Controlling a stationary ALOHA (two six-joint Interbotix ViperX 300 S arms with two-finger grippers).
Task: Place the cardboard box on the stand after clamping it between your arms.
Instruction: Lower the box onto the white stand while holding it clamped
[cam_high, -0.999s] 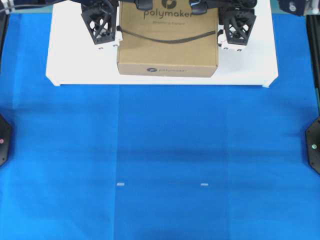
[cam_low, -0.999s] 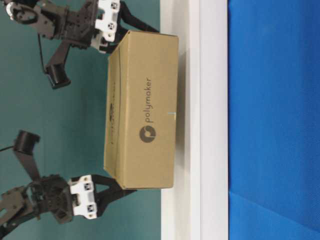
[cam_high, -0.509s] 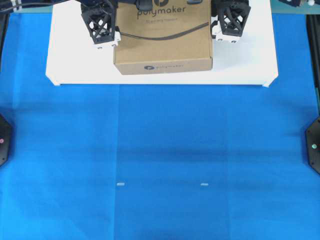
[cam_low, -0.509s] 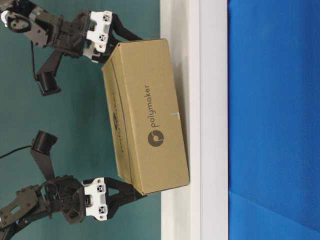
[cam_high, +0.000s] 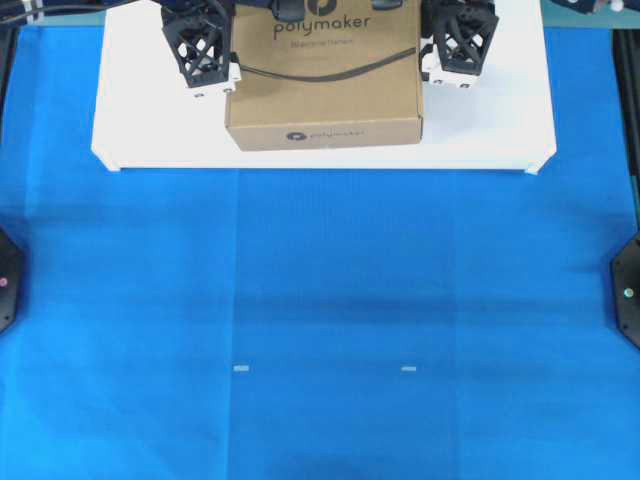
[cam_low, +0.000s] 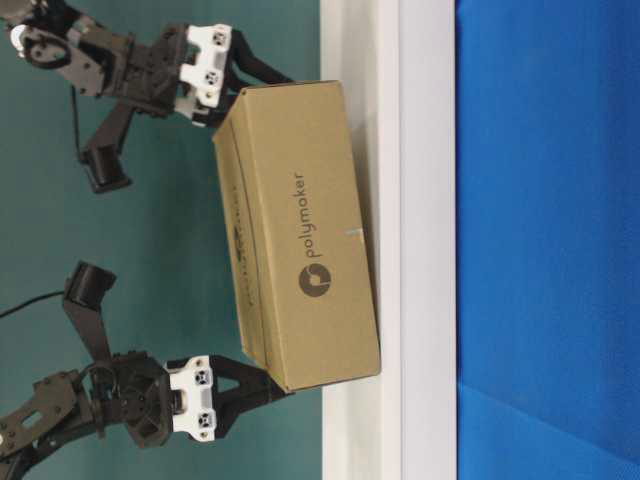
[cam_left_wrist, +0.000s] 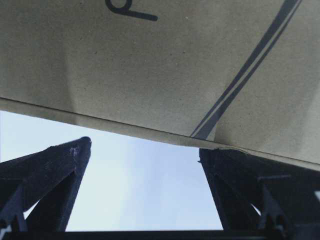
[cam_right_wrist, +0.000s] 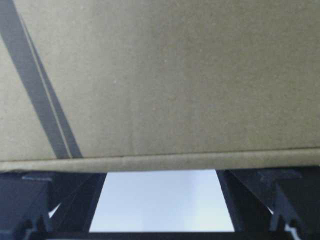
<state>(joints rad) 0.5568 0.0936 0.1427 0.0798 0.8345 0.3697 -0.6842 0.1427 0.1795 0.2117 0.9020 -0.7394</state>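
The brown cardboard box with the polymaker logo is on the white stand at the far edge, clamped between my two arms. My left gripper presses on its left side and my right gripper on its right side; both are open, with nothing between their jaws. In the table-level view the box is tilted, its left end down on the stand. The left gripper and the right gripper touch the box's ends. The wrist views show the box's side close above the spread fingers.
Blue cloth covers the table in front of the stand, with two small white marks on it. Black arm bases sit at the left and right edges. The stand has bare white room on both sides of the box.
The box has tipped down at its left end, from level above the stand to tilted with one end on it. Little has changed in the last half second.
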